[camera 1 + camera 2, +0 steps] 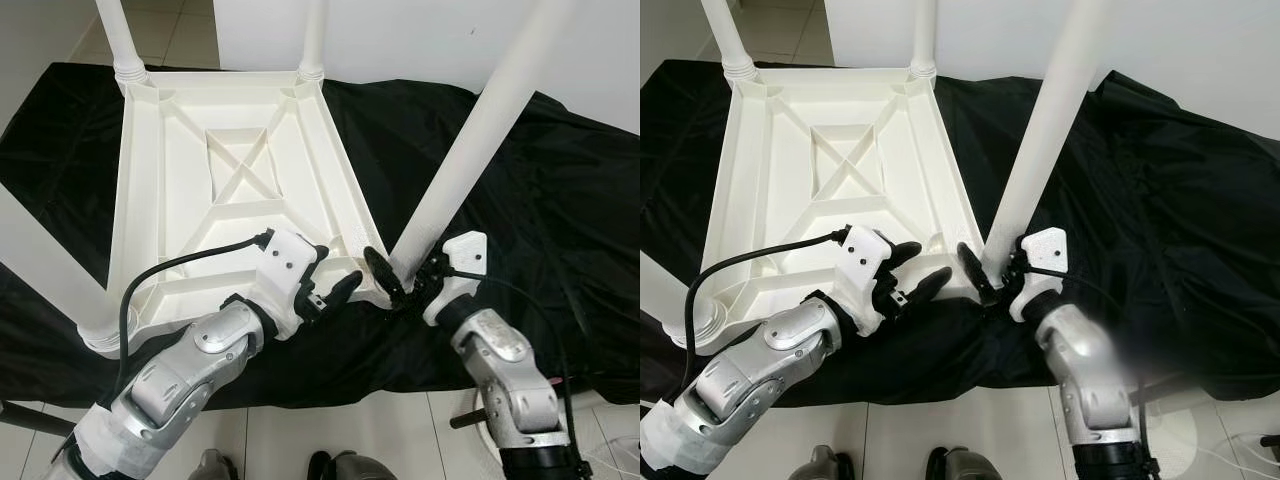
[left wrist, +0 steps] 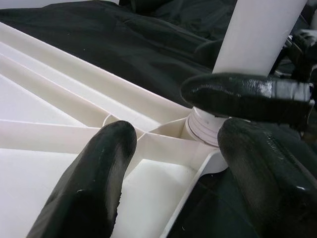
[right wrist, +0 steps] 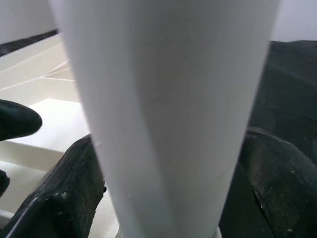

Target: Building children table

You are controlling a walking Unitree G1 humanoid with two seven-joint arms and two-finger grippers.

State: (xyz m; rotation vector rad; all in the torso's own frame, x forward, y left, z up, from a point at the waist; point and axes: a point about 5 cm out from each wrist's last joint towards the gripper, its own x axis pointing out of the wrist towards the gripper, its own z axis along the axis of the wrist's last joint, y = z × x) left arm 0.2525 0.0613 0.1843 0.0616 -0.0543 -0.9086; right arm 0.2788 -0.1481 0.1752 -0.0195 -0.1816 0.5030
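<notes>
Left eye view first: a white plastic table top (image 1: 215,190) is being shown upside down on a black cloth (image 1: 560,200) that's spread over a raised table, ribbed underside facing up with an X-shaped brace in the middle. Legs are already standing in three corners: two at the far corners (image 1: 118,35) (image 1: 313,35) and one at the near left corner (image 1: 45,265).

A fourth leg (image 1: 470,150) is being held at the near right corner by the right gripper (image 1: 405,275). Its black fingers are being wrapped around the bottom of the leg, one on each side, just above the corner socket. In the right wrist view the leg (image 3: 163,114) is being clamped between the two fingers (image 3: 69,198), so that gripper is closed on it. The leg is standing about upright, like the others.

The left gripper (image 1: 335,290) is being held just beside that same corner, at the near edge of the table top. In the left wrist view its fingers (image 2: 94,178) are spread apart with nothing between them, and the ridged base of the leg (image 2: 203,126) is being seen right at the corner socket, with one finger of the right gripper (image 2: 242,94) lying across in front of it.

Pale floor tiles (image 1: 350,425) are being seen along the near edge of the cloth.
</notes>
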